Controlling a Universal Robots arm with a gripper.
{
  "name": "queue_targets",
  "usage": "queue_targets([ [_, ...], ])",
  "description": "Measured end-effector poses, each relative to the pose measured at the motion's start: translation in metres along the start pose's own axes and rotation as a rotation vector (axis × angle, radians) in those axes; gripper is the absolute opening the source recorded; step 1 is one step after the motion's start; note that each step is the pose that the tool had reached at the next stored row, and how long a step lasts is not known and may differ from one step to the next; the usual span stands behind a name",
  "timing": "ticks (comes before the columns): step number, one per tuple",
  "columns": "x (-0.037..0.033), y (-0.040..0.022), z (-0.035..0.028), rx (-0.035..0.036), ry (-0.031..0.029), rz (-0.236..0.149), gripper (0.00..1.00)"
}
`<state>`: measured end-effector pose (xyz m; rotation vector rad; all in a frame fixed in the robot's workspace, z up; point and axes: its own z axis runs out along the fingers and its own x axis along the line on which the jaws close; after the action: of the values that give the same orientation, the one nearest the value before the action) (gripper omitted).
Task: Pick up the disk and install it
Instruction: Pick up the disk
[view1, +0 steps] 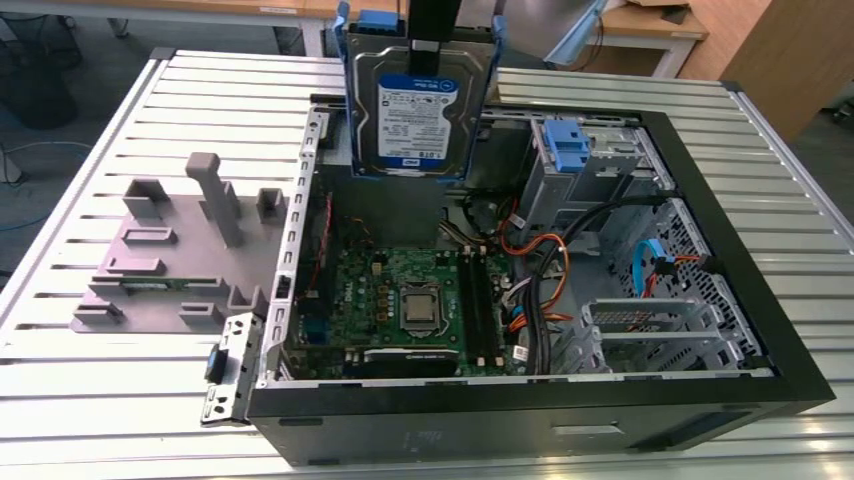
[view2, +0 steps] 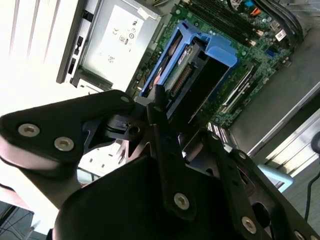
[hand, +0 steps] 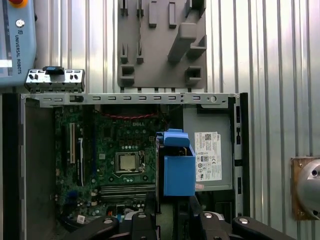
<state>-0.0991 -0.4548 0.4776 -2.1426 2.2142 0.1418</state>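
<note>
A ribbed metal table carries everything. An open computer case lies on it, from the centre to the lower right of the exterior view. A grey fixture plate lies just beside the case, at the exterior view's left.

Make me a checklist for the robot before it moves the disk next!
1. The gripper clamps the disk by its flat faces: ok.
2. The disk hangs above the open computer case: ok.
3. It stands on end, roughly upright: ok.
4. Path past the cables: cannot tell; orange and black ones lie loose inside.
5. Free slot in the drive cage: cannot tell; a blue bracket sits there.
</note>
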Motion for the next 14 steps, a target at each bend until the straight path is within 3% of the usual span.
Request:
queue_targets([
  [14, -0.0008, -0.0298, 0.0007, -0.0003, 0.0, 0.0, 0.35],
])
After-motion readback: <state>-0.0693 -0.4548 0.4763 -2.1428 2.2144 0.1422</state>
